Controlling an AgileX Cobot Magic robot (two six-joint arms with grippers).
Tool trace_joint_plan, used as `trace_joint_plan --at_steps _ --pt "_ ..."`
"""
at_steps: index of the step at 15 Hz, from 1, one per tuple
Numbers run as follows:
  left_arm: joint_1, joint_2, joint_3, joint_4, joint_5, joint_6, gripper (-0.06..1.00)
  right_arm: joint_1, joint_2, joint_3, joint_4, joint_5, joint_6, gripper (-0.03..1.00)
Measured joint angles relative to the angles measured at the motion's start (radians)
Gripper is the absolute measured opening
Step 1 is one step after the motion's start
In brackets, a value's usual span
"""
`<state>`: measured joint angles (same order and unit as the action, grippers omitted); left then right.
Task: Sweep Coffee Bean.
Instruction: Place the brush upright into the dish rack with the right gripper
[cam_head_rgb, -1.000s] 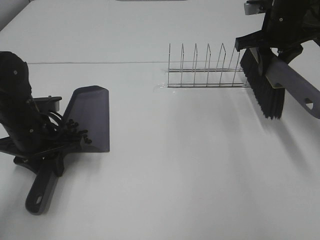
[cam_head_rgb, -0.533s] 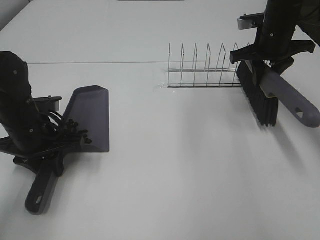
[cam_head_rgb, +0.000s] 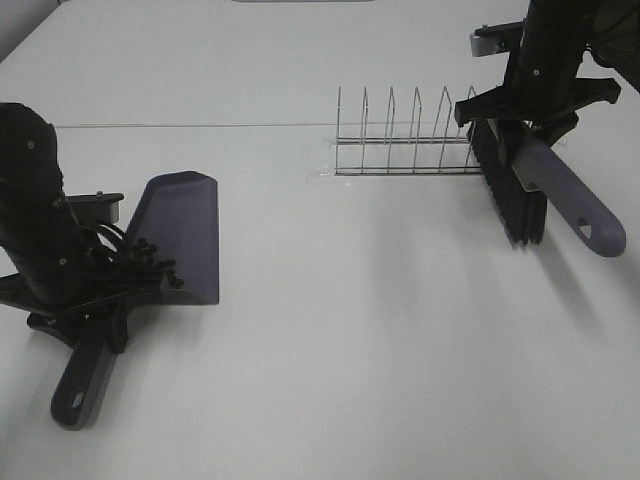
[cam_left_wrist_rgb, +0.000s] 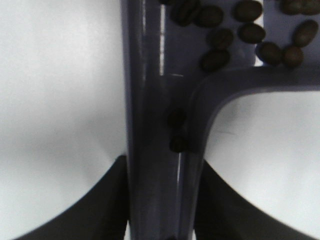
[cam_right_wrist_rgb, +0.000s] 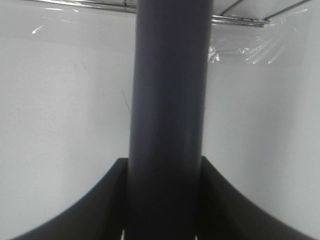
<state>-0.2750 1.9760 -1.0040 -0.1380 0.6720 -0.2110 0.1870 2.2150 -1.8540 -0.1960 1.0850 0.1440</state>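
Closest to me, on the white table (cam_head_rgb: 350, 380), the left gripper (cam_head_rgb: 85, 305) has its jaws clamped tight on the handle of a grey-purple plastic dustpan (cam_head_rgb: 185, 235). The flat blade lies low over the table and points away from the arm. The small dark oval coffee beans (cam_head_rgb: 155, 265) sit heaped at the back of the blade where it meets the handle. In the left wrist view two of them are lodged in the handle's groove (cam_left_wrist_rgb: 176, 131). Farther off stands a chrome wire rack (cam_head_rgb: 400, 140), and just beside its end the right gripper (cam_head_rgb: 535, 110) has its jaws closed on the grey handle of a black-bristled brush (cam_head_rgb: 510, 195). The bristles hang down close to the table, though I cannot tell whether they touch it. I worry that if the dustpan tips forward when lifted, the beans will roll off the open front edge. The pair in the groove could also drop out. The brush could catch the rack's wires if it swings that way. I count one dustpan, one brush, and one rack with six upright loops showing. About a dozen beans show close up, but some are cut off at the edge, so I cannot give an exact number.
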Motion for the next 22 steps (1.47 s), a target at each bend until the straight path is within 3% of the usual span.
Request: trace_joint_plan --at_steps 8,18,19,22 --pt "0.0 0.0 0.0 0.0 0.0 0.0 0.34 0.0 0.137 -0.237 -0.023 0.043 0.002 0.38" --pt "0.0 0.0 0.0 0.0 0.0 0.0 0.34 0.0 0.148 -0.253 -0.035 -0.02 0.027 0.38" --pt "0.0 0.0 0.0 0.0 0.0 0.0 0.34 0.0 0.148 -0.253 -0.035 -0.019 0.027 0.41" --pt "0.0 0.0 0.0 0.0 0.0 0.0 0.34 0.0 0.148 -0.256 -0.035 -0.012 0.027 0.62"
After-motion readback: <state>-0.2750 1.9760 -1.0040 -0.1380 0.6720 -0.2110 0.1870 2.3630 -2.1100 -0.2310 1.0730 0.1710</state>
